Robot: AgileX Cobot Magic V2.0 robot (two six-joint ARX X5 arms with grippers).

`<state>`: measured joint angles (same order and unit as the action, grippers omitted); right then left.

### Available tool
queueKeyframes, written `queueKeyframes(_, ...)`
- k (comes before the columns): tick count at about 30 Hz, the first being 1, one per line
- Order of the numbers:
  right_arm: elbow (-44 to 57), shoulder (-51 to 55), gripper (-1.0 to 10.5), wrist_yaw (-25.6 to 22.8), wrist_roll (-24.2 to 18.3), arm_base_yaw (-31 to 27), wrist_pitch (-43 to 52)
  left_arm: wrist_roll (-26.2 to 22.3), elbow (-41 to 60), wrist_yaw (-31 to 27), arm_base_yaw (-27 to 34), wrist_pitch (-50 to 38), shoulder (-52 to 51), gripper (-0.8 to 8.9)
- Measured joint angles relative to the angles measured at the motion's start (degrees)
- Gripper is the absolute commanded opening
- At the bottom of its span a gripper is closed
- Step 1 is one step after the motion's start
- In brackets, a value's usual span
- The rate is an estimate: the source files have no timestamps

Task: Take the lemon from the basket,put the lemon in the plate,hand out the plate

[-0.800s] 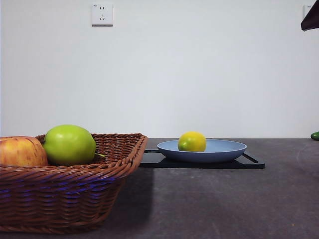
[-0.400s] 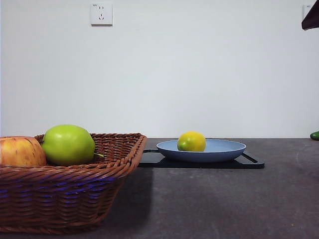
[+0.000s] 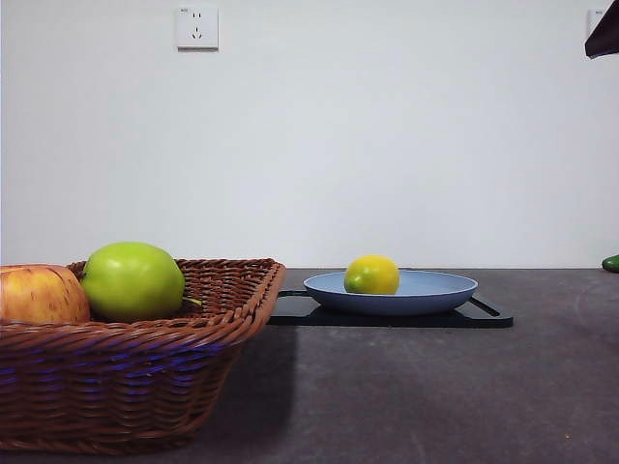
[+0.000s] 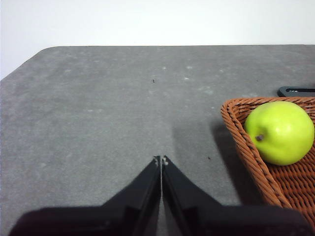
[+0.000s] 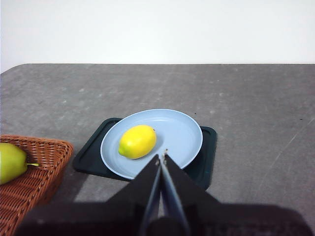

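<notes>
The lemon [image 3: 372, 275] lies in the light blue plate [image 3: 435, 290], which rests on a black tray [image 3: 488, 314]. In the right wrist view the lemon [image 5: 138, 141] sits on the plate [image 5: 182, 135]. The wicker basket [image 3: 135, 387] stands near at the left. My right gripper [image 5: 161, 156] is shut and empty, held back from and above the plate's near rim; in the front view it shows only as a dark tip [image 3: 604, 37] at the top right corner. My left gripper [image 4: 161, 160] is shut and empty above bare table beside the basket [image 4: 256, 162].
A green apple [image 3: 132, 280] and a red-yellow apple [image 3: 39, 295] lie in the basket. A small green thing [image 3: 611, 262] sits at the far right edge of the table. A wall socket [image 3: 197, 27] is on the back wall.
</notes>
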<state>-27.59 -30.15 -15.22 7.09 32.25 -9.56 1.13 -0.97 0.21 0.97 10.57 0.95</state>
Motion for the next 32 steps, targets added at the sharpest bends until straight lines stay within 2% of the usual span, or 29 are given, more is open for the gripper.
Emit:
queueKeyframes(24, 0.0, 0.0, 0.0, -0.02, -0.07, 0.0, 0.0, 0.0, 0.0, 0.0, 0.0, 0.0, 0.0, 0.09)
queueKeyframes(28, 0.0, 2.21, 0.0, 0.13, -4.44, -0.87, -3.41, 0.0, 0.0, 0.0, 0.0, 0.0, 0.0, 0.09)
queueKeyframes(30, 0.22, 5.68, 0.0, 1.03, -7.41, -3.87, -5.6, 0.0, 0.0, 0.0, 0.0, 0.0, 0.0, 0.09)
queueKeyframes(32, 1.44, 9.4, 0.0, 4.42, -8.87, -8.63, -4.94, 0.0, 0.0, 0.0, 0.0, 0.0, 0.0, 0.09)
